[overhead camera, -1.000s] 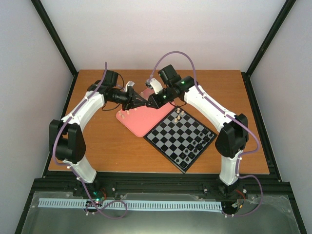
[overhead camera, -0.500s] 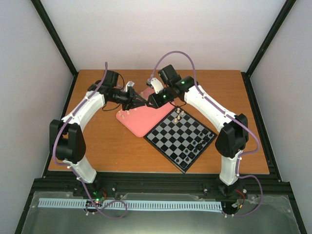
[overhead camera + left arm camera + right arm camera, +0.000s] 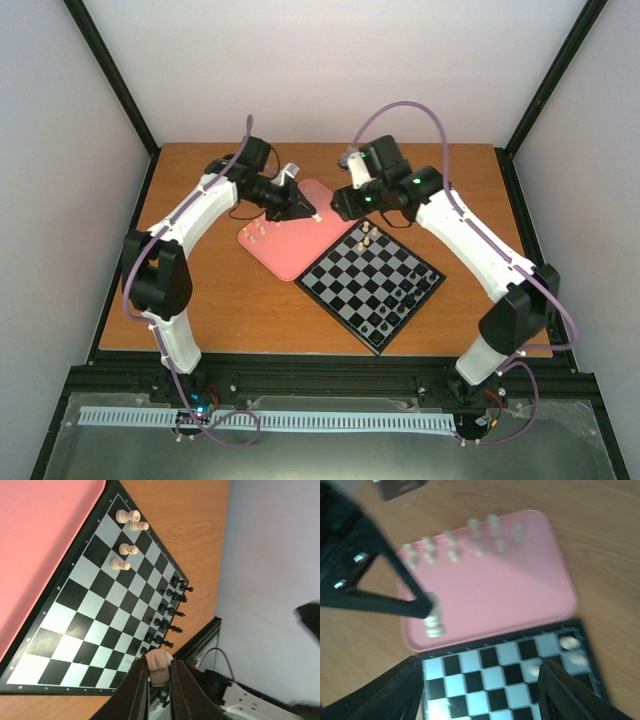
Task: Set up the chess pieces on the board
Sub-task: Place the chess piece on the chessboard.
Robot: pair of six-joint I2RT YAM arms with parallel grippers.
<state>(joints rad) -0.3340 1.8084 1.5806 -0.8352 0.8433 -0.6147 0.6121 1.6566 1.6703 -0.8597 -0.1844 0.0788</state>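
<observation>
Left pincer [image 3: 159,673] pinches a cream chess piece [image 3: 159,660] tight, board [image 3: 75,626] ahead of its tips; right pincer [image 3: 480,680] hangs spread wide, pink tray [image 3: 520,590] below.

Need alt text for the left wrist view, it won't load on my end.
The left gripper is shut on one cream chess piece, with the board beyond it. Four cream pieces stand near one corner, black pieces line one edge, and the pink tray lies alongside.
</observation>
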